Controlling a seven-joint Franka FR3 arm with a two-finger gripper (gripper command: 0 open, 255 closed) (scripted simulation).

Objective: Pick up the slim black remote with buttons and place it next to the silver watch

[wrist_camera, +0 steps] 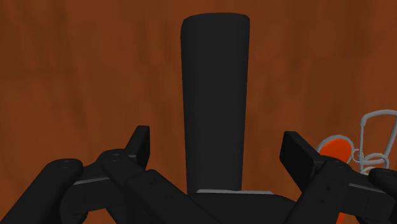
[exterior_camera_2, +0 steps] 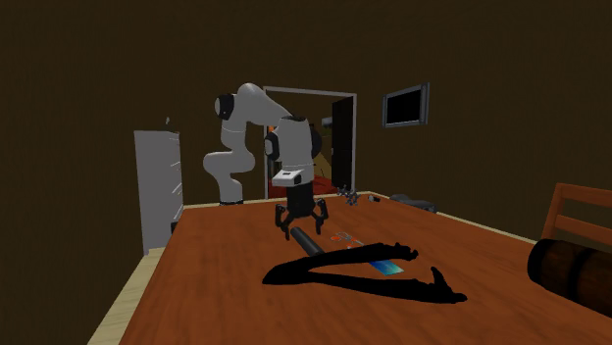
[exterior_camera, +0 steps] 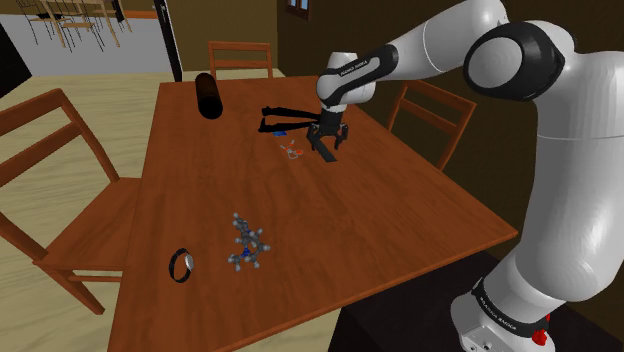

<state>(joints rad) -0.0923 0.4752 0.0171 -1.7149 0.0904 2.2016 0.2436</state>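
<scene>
Currently, brown wooden table: bare centre gives open transfer room; its edge lies just beyond the watch.
All-black two-finger gripper: fingers wide, straddling the remote without contact; grasp step in hand.
Slim black remote: flat on the table between the fingers; next move likely close, then lift.
Silver-and-black ring-shaped watch: well apart, near the shoulder view's lower-left table edge; place inboard.

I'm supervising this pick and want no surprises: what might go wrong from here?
The open pincer straddles the black remote, seemingly near one end, so it may tilt when lifted. The orange tag sits close beside the pincer and might get nudged. Near the silver watch, the grey-blue cluster could be bumped at placement.
</scene>
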